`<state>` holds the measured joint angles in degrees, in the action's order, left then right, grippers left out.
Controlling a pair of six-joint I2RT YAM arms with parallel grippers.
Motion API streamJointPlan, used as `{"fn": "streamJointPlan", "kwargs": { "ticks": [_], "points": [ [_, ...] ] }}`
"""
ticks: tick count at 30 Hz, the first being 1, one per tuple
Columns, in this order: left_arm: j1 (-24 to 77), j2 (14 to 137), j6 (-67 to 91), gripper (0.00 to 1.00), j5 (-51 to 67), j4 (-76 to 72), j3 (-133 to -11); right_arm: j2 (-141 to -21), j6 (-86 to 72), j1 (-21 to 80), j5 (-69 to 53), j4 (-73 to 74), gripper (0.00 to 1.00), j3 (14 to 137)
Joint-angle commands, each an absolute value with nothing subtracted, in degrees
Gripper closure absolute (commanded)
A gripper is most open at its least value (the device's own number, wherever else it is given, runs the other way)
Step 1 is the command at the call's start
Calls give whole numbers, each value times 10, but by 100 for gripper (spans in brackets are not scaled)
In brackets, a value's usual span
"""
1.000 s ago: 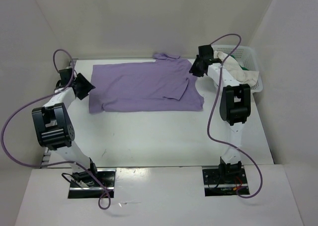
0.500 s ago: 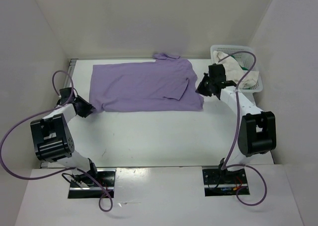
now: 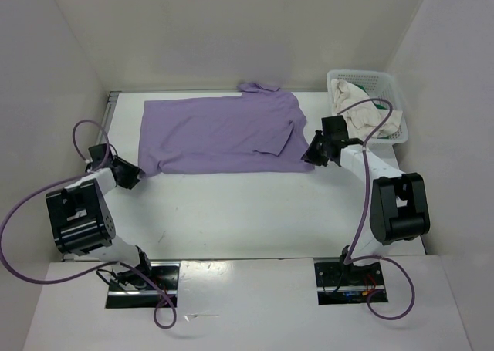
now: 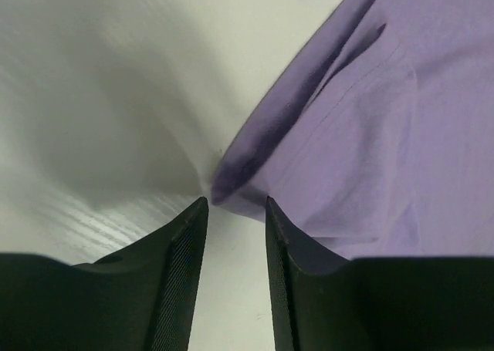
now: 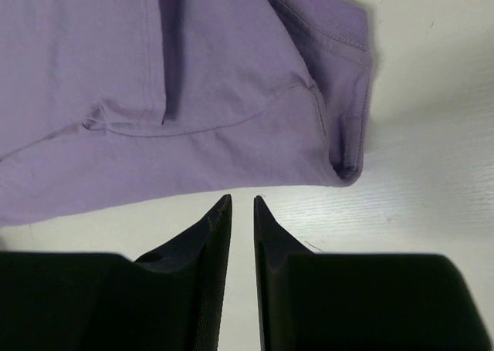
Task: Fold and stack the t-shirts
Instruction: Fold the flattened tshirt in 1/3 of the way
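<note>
Now the lavender t-shirt (image 3: 224, 135) lies spread flat across the far half of the desk (image 3: 231, 204), a flap folded in on its right side, while the cream t-shirt (image 3: 367, 119) sits bunched in the white basket (image 3: 361, 73) at the far right corner. Down low at the shirt's near-left corner the left fingers (image 4: 177, 266) stand apart, the cloth between their tips. At the near-right corner the right fingers (image 5: 208, 243) show a narrow gap, just beside the hem.
</note>
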<state>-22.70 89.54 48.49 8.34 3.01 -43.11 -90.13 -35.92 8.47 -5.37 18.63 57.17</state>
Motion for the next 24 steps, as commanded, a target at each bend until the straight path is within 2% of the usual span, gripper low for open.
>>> {"fn": "streamJointPlan", "kwargs": {
  "ticks": [1,5,11,15,16,17,20,24],
  "points": [
    [-231,855,497,56,68,21,-418,-882,-374,81,-48,140,77,565],
    [-231,879,502,56,83,16,-417,-887,-379,81,-54,134,76,565],
    [-231,903,512,56,97,-25,-403,-892,-391,81,-34,123,69,549],
    [-231,922,512,71,103,-33,-410,-885,-425,76,18,116,56,515],
    [-231,922,507,82,103,-38,-410,-880,-434,76,24,107,55,510],
    [-231,922,502,86,103,-38,-415,-880,-447,69,24,102,55,510],
    [-231,922,482,95,97,-26,-428,-887,-454,64,24,91,54,502],
    [-231,927,469,100,97,-19,-442,-910,-454,64,41,91,54,491]
  ]
}}
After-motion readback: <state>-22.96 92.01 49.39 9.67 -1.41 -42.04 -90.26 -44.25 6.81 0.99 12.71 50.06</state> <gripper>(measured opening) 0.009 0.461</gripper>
